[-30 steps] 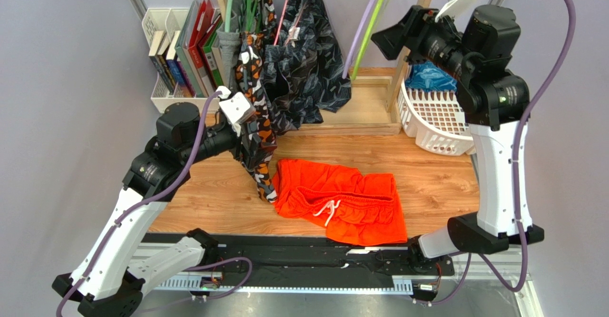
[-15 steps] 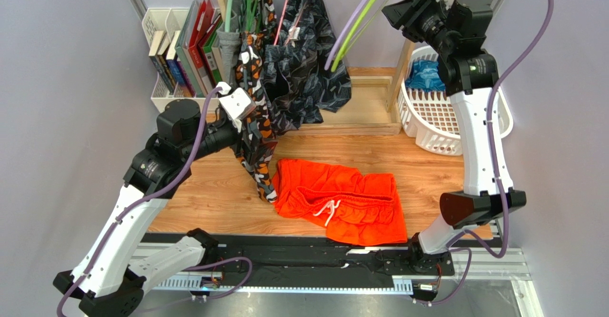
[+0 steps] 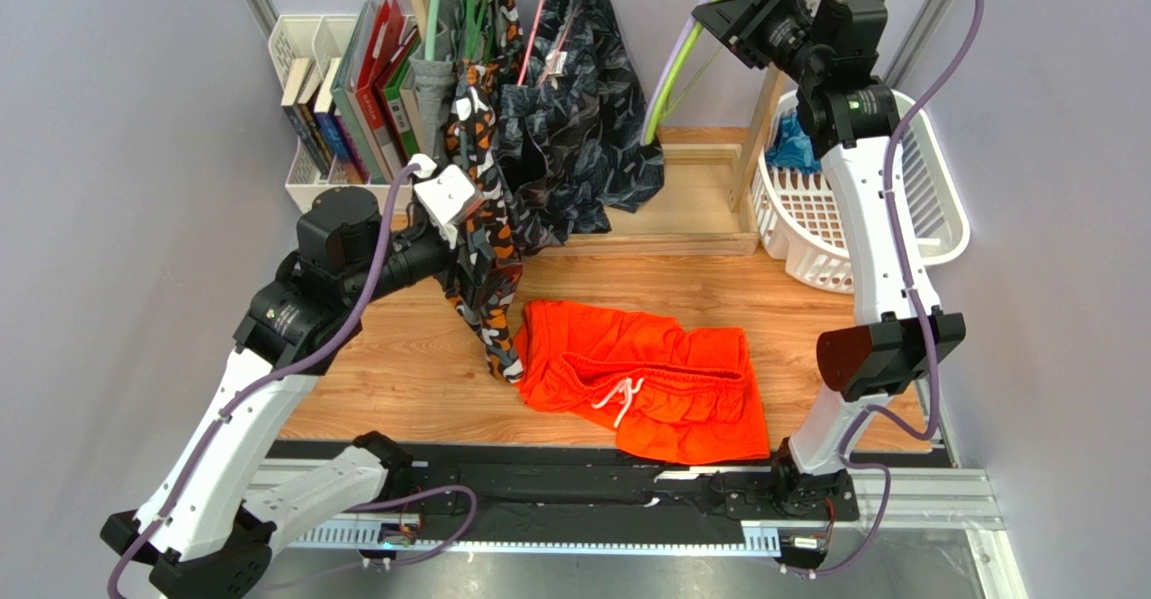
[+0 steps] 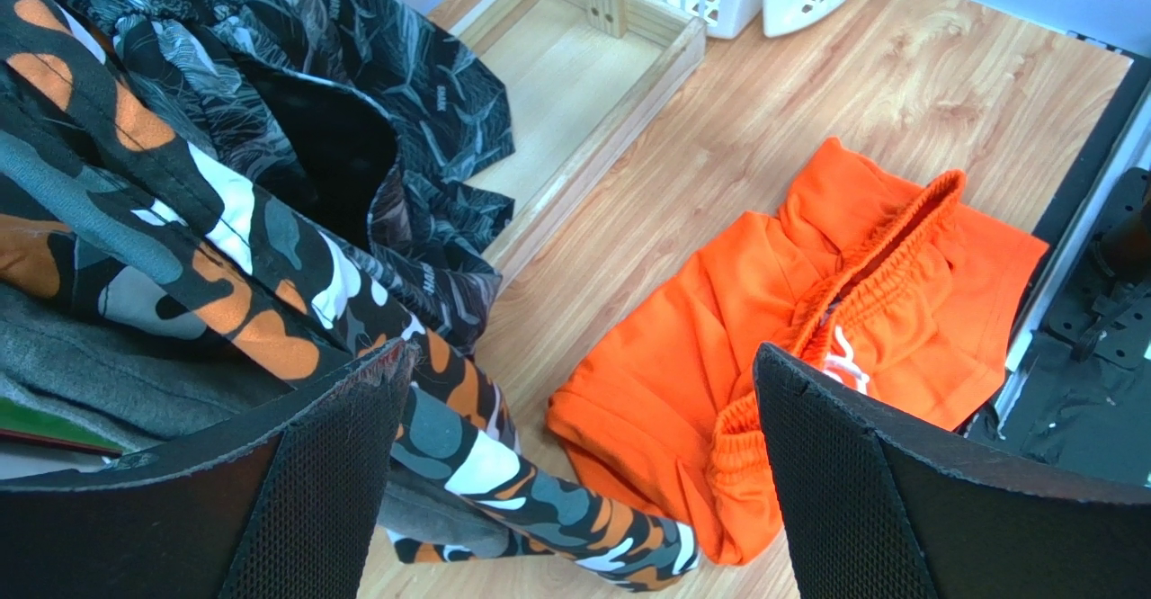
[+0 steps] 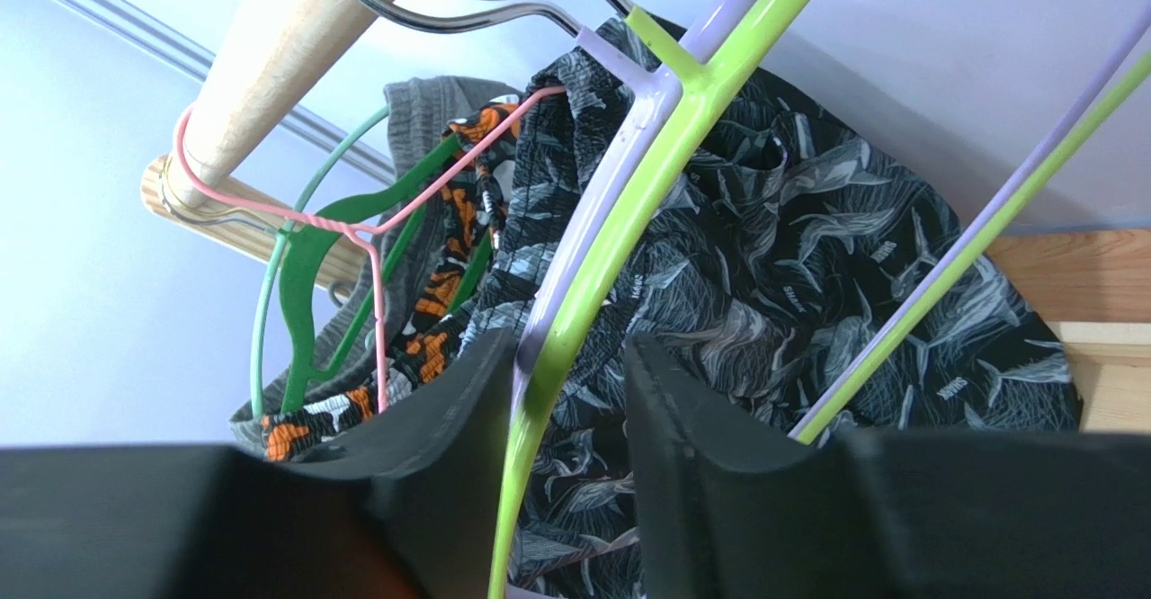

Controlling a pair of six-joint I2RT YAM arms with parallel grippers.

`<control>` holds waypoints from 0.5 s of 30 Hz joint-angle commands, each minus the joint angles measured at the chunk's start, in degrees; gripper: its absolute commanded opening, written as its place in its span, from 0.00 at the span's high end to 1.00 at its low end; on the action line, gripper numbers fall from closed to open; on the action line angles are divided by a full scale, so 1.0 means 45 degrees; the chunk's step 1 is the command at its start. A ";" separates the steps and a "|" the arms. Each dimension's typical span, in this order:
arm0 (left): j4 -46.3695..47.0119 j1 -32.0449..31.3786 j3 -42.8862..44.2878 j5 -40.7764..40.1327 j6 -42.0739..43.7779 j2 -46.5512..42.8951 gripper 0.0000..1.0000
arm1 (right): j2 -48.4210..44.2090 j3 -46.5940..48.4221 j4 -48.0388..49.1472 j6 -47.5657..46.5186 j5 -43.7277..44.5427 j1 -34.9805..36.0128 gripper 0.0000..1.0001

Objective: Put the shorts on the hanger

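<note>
The bright orange shorts (image 3: 642, 383) (image 4: 811, 302) lie flat on the wooden table, white drawstring showing. The lime-green hanger (image 3: 672, 66) (image 5: 595, 275) hangs from the wooden rail beside a lavender hanger (image 5: 646, 107). My right gripper (image 3: 730, 12) (image 5: 574, 356) is raised at the rail with one arm of the green hanger between its jaws. The left finger lies against the hangers, and a gap shows at the right finger. My left gripper (image 3: 459, 228) (image 4: 584, 370) stands wide open and holds nothing, against the hanging camo garment (image 3: 487, 269), left of the shorts.
Black patterned shorts (image 3: 581, 100) and other clothes hang on pink (image 5: 378, 316) and green hangers from the wooden rod (image 5: 270, 73). A white laundry basket (image 3: 865, 221) stands at the back right. A rack of books (image 3: 331, 100) is at the back left.
My right arm has lowered and moved back toward the rail, and its jaws have narrowed around the green hanger. The hangers have swung. The left arm has not moved.
</note>
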 commanded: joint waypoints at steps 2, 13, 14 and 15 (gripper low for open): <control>0.0135 0.0049 0.0150 -0.0165 0.0271 -0.0091 0.01 | 0.0209 0.0563 0.0954 0.0629 -0.0508 0.0027 0.74; 0.0232 0.0049 0.0306 -0.0048 0.0251 0.0260 0.01 | -0.0161 0.0389 0.1150 0.1098 -0.0860 -0.0266 1.00; 0.0232 0.0049 0.0287 -0.0009 0.0232 0.0299 0.01 | -0.0239 0.0310 0.1227 0.1118 -0.0957 -0.0402 1.00; 0.0232 0.0069 0.0325 0.0030 0.0213 0.0338 0.01 | -0.0356 0.0193 0.1383 0.1215 -0.0997 -0.0461 1.00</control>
